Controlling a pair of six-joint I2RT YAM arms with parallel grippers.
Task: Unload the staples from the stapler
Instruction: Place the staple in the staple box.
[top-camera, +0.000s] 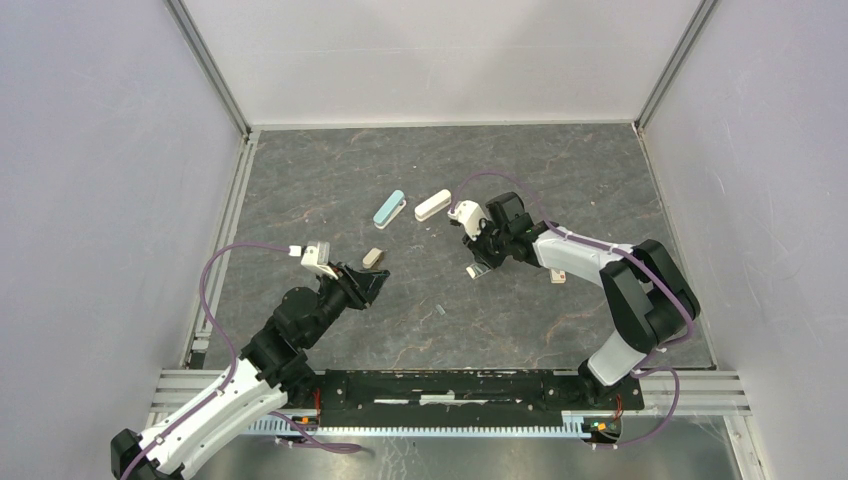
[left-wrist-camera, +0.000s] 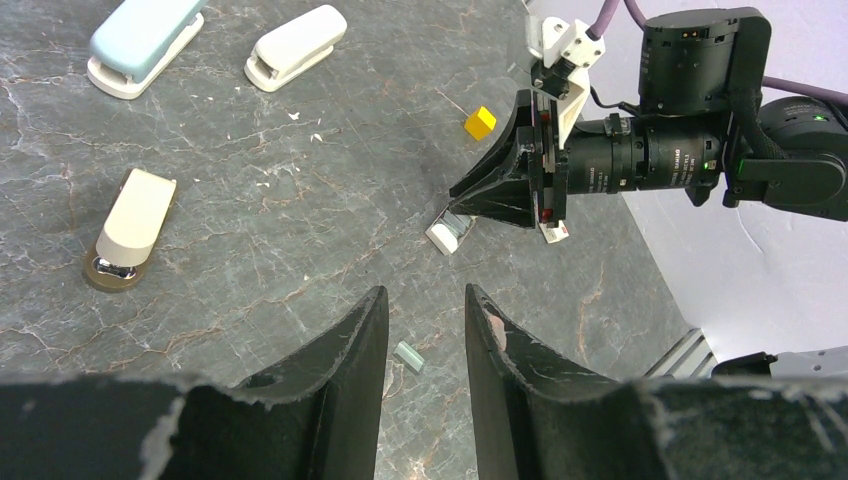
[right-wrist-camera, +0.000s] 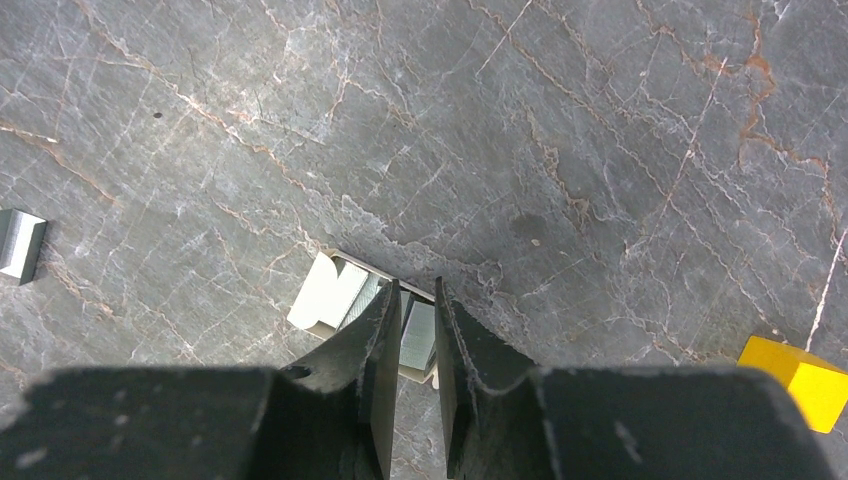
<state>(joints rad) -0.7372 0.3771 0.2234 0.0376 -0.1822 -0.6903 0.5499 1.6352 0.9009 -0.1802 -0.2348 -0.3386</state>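
Three staplers lie on the table: a teal one (top-camera: 389, 209), a white one (top-camera: 432, 205) and a beige one (top-camera: 373, 258). My right gripper (right-wrist-camera: 415, 285) hovers over a small open white box (right-wrist-camera: 325, 290). Its jaws stand only a narrow gap apart. Grey staples (right-wrist-camera: 418, 335) lying in the box show through that gap. My left gripper (left-wrist-camera: 425, 290) is open and empty, above the table near the beige stapler (left-wrist-camera: 130, 225). A loose staple strip (left-wrist-camera: 408, 356) lies on the table well beyond its fingers, and shows in the top view (top-camera: 440, 311) too.
A yellow cube (left-wrist-camera: 480, 122) sits beyond the right gripper (left-wrist-camera: 455, 205); it also shows in the right wrist view (right-wrist-camera: 800, 380). A small white box with a red mark (left-wrist-camera: 555, 232) lies under the right arm. The enclosure's white walls border the table.
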